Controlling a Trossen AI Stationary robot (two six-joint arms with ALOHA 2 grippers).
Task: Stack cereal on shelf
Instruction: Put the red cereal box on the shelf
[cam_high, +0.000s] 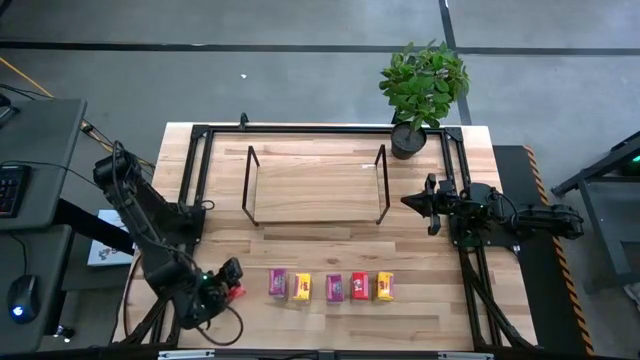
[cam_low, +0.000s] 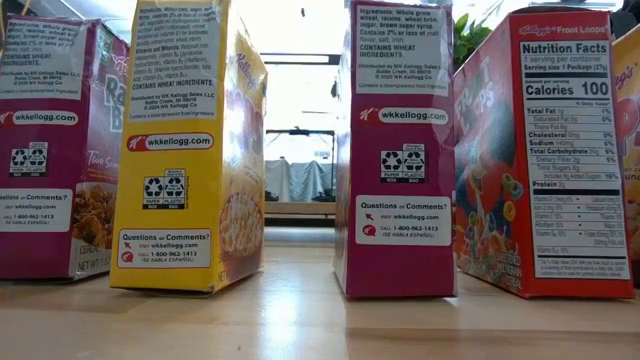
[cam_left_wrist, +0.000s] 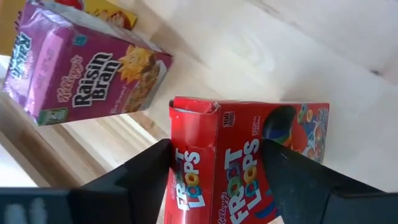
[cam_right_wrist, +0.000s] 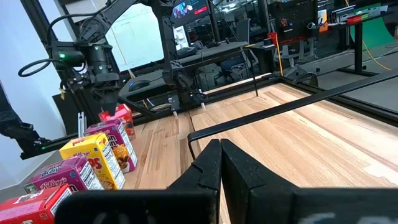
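My left gripper (cam_high: 232, 284) is closing on a red Froot Loops box (cam_left_wrist: 239, 155) at the near left of the table, left of the row. Five more boxes stand in a row near the front edge: magenta (cam_high: 277, 284), yellow (cam_high: 301, 287), magenta (cam_high: 335, 287), red (cam_high: 359, 287), yellow (cam_high: 383, 287). The shelf (cam_high: 315, 185), a light board with black wire end frames, stands bare behind them at the table's middle. My right gripper (cam_right_wrist: 219, 144) (cam_high: 408, 200) is shut and empty, right of the shelf. My left gripper has the red box between its two fingers (cam_left_wrist: 152, 171), one on each of two opposite sides (cam_left_wrist: 180, 168). The fingers slant down from the table's left. The box's closed top faces the wrist. Whether the box's bottom is on the table cannot be told.
A potted plant (cam_high: 420, 90) stands at the far right corner. A black metal frame (cam_high: 195, 170) runs round the table's back and sides. The magenta Raisin Bran box (cam_left_wrist: 87, 68) is the nearest neighbour of the box between my left fingers. Bare wood lies between the row and the shelf.
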